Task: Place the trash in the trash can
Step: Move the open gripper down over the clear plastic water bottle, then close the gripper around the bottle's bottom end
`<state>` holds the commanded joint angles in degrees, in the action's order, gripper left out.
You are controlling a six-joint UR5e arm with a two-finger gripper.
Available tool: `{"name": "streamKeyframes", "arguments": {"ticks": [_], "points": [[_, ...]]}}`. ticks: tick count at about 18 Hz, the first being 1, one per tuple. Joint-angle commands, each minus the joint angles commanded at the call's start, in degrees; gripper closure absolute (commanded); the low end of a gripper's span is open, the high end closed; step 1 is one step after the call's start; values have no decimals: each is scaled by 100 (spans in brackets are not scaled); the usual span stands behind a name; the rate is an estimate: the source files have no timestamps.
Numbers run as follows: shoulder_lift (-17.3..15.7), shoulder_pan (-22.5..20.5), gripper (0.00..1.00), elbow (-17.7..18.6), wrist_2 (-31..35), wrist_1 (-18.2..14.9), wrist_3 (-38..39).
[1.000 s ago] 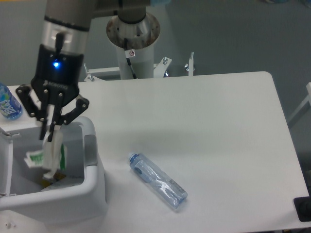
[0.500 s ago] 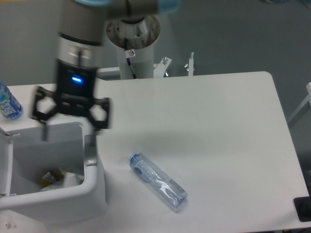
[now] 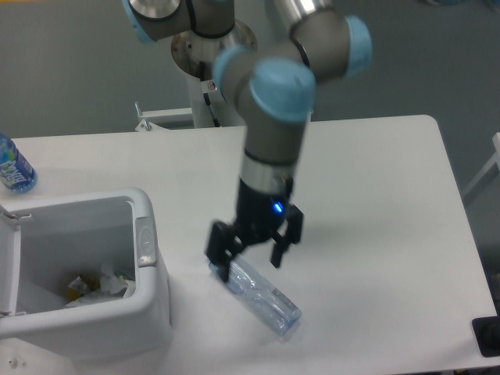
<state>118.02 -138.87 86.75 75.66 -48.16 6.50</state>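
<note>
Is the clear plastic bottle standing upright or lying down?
Lying down: the clear bottle rests on its side on the table, under the open hand.

Even, soft overhead light falls on the white table, which looks bright without harsh glare. A faint shadow lies on the table beside the gripper (slightly motion-blurred). The picture is grainy and low in resolution, and the background beyond the table stays dim.

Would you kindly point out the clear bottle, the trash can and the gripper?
clear bottle (image 3: 266, 298): fixed camera, middle of its body.
trash can (image 3: 146, 242): fixed camera, grey latch button on the right rim.
gripper (image 3: 251, 264): fixed camera, midway between its open fingertips.
</note>
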Motion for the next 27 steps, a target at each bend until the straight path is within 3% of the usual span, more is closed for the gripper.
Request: {"name": "streamKeyframes", "arguments": {"ticks": [4,12,27], "points": [[545,35,0,-88,439,9,0],[986,53,0,-378,678,-26,-26],[1293,237,0,-440,1098,9,0]]}}
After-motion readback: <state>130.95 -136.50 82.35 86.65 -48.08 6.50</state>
